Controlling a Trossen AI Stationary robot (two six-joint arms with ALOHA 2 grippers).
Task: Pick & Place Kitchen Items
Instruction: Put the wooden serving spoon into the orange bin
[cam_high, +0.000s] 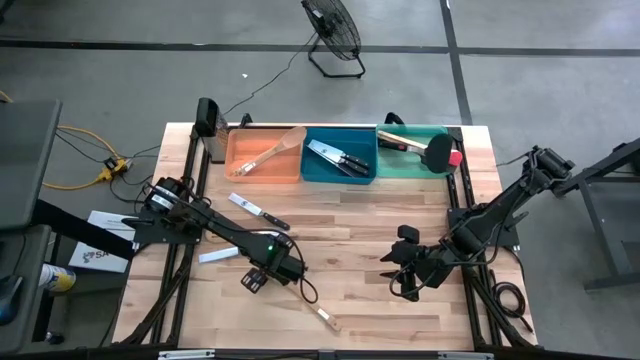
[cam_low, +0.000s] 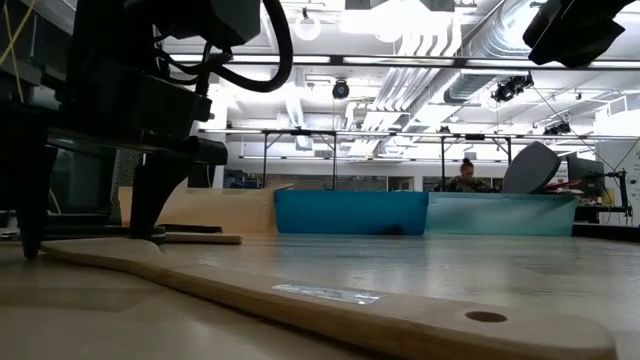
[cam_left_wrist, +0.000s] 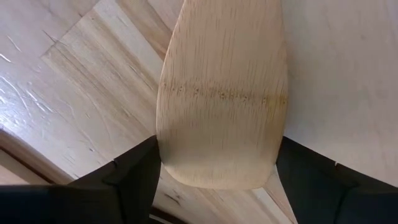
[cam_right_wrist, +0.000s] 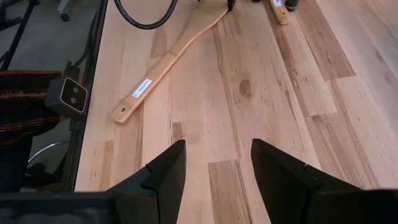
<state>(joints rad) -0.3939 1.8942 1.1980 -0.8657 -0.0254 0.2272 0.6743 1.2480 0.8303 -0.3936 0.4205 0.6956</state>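
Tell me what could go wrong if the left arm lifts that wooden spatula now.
1. The left gripper sits at the wide blade end of the wooden spatula, so the long handle may droop or pivot on lifting.
2. That handle reaches out on the side of the waiting right gripper, which is open nearby; a swing could strike it.
3. A black-handled knife lies close beside the left arm and might get brushed.

Grey concrete floor (cam_high: 120, 60) with dark seam lines surrounds the table. A black floor fan (cam_high: 333, 30) stands beyond it. Overhead: exposed silver ductwork (cam_low: 480, 50) and bright ceiling lights (cam_low: 375, 20).
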